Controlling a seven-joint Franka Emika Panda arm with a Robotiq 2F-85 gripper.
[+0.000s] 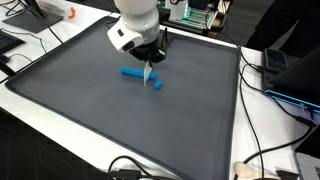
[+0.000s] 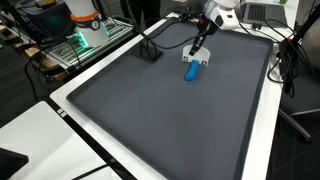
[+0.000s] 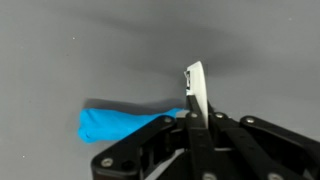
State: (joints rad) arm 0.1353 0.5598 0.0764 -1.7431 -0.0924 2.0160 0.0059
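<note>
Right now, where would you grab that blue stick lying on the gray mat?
Probably around its middle, from straight above, jaws across its narrow width: the blue stick lies flat and long on the mat, so only its long sides are free. The tool is shut on a broad white piece, so that must go first.

no text, label, brand or number readable in any view. broad white piece (image 3: 195,88) pinched between the fingers (image 3: 222,128): faint dark mark near its tip, too blurred to make out.
</note>
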